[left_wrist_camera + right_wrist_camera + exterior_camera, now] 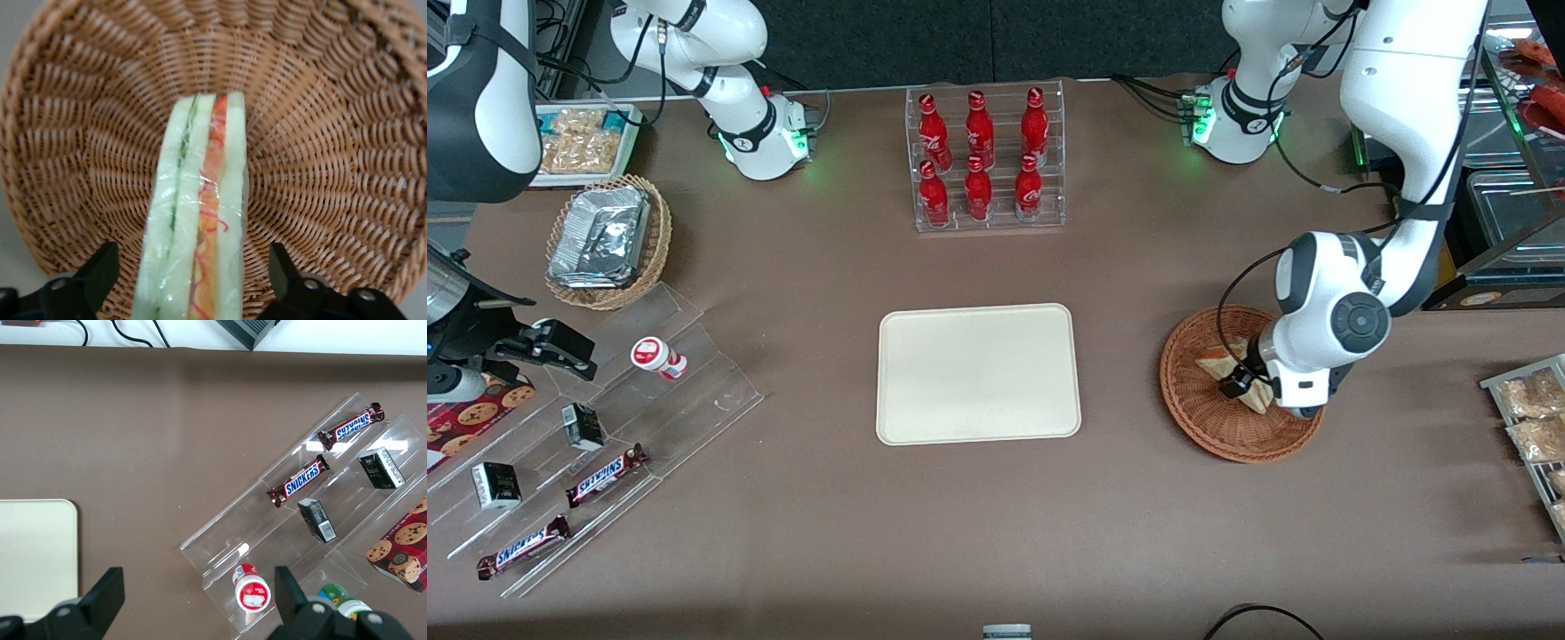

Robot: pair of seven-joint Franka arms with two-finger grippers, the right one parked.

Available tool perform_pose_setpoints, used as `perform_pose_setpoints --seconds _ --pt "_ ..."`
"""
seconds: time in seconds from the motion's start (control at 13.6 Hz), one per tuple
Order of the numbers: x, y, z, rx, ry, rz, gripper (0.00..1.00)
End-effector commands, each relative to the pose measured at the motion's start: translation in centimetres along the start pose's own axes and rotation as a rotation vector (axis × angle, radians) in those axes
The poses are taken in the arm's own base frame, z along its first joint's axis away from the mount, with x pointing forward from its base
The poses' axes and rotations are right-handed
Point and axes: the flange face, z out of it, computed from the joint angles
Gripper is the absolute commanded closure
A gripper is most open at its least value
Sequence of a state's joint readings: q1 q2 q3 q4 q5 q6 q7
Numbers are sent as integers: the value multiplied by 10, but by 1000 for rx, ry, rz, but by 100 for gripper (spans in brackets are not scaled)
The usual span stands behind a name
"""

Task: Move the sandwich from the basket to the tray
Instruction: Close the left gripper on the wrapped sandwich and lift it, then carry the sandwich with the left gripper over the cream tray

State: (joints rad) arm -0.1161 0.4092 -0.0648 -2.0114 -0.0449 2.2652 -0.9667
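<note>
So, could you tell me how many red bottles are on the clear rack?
6: three on the upper tier, three on the lower. The gripper is at the sandwich, open.

Six red cola bottles (983, 158) stand in their clear rack (989, 218). Two Snickers bars (606, 474) lie on tiered acrylic shelves (694, 400). Foil packs (600, 236) fill a tan basket (656, 258).

- In the front view, the arm's wrist covers much of the sandwich (1232, 369) and part of the basket (1200, 413).
- The claw (1240, 380) there is mostly hidden.
- The wrist view's edge cuts off the sandwich's near end.
</note>
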Motion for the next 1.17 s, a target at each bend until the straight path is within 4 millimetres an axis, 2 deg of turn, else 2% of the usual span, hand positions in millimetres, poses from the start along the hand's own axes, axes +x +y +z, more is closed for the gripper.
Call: perform_pose_setpoints --seconds 0.0,0.07,0.22,0.37,0.44,0.59,0.81,0.88,1.03,1.1 --pt "0 3 10 7 6 -4 62" --pt "0 3 13 11 3 -5 74" --pt "1 3 12 10 4 -8 89" --pt "1 4 6 2 9 -7 95" --pt "2 6 -2 -5 15 -6 95" --pt "2 15 -43 -24 25 2 95" --pt "-28 60 -112 -12 18 79 95" --pt "-44 74 -133 -9 19 111 95" --pt "-82 104 -160 -7 41 191 95" --pt "-107 121 -163 -9 64 237 95"
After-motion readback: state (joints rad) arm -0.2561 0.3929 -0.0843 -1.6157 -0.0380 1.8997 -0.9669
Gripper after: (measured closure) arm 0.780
